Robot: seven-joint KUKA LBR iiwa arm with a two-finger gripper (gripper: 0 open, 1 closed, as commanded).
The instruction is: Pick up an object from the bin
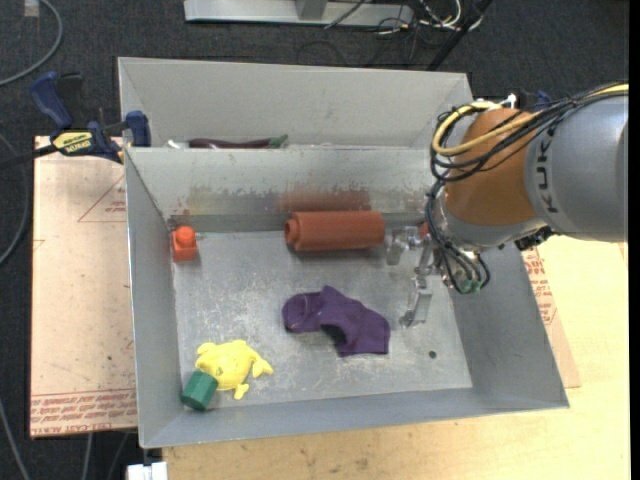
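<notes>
Grey metal bin (150,298): silver arm with orange wrist cover (520,183) enters from 3 o'clock, bent down. Gripper (411,290) hangs low at 3 o'clock over bare floor; released or clenched cannot be told. Reddish-brown cylinder (335,233) lies at 12, just beside it. Crumpled purple cloth (337,320) lies near centre, close at its 8. Yellow soft toy (232,362) and green peg (198,390) touch at 7. Orange block (184,243) at 10.

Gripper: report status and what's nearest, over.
Gripper low at right side of bin. Purple cloth nearest, just left of it, apart. Red-brown cylinder behind, along back wall; nothing between gripper and cloth.
</notes>
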